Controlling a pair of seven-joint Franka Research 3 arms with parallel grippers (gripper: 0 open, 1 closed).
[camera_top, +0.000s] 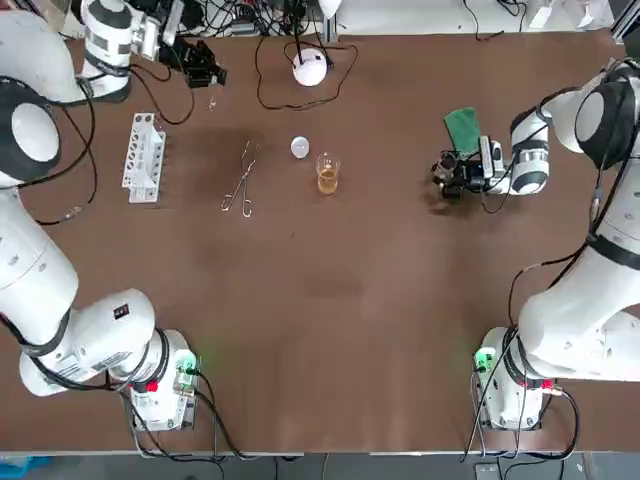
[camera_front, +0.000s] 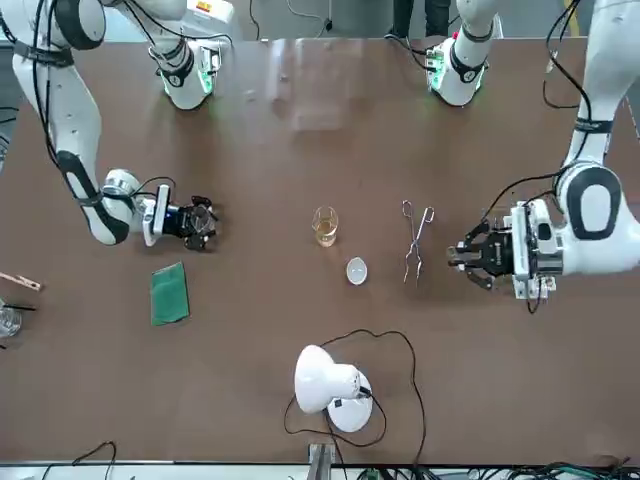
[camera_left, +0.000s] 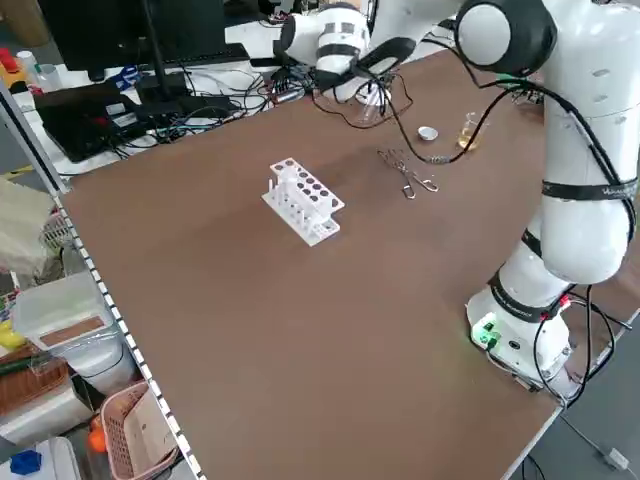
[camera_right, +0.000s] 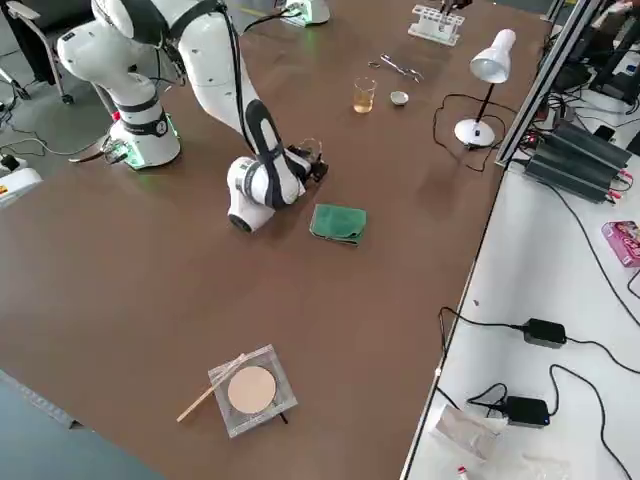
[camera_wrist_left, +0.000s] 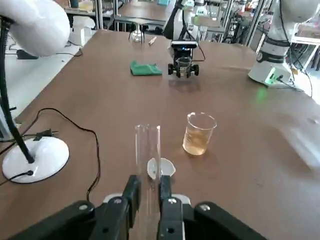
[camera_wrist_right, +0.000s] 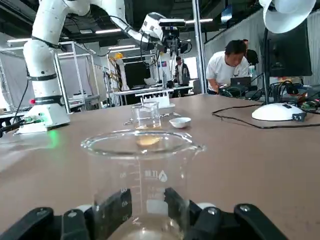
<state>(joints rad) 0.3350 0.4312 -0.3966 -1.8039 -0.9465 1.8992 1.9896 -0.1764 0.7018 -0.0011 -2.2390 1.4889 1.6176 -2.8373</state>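
My left gripper (camera_top: 205, 70) hovers at the far left of the table, shut on a clear glass test tube (camera_wrist_left: 147, 160) that stands upright between its fingers (camera_wrist_left: 131, 192). In the front view this gripper (camera_front: 468, 252) is just beside the metal tongs (camera_front: 414, 240). My right gripper (camera_top: 446, 176) sits low at the right side, shut on an empty glass beaker (camera_wrist_right: 142, 175), next to a folded green cloth (camera_top: 462, 128). A small beaker of amber liquid (camera_top: 327, 173) and a white dish (camera_top: 300, 147) stand mid-table.
A white test tube rack (camera_top: 145, 155) stands at the left, and a white desk lamp (camera_top: 310, 65) with its cable at the far edge. A petri dish (camera_right: 250, 390) with a wooden stick lies beyond the right arm. People work at desks in the background.
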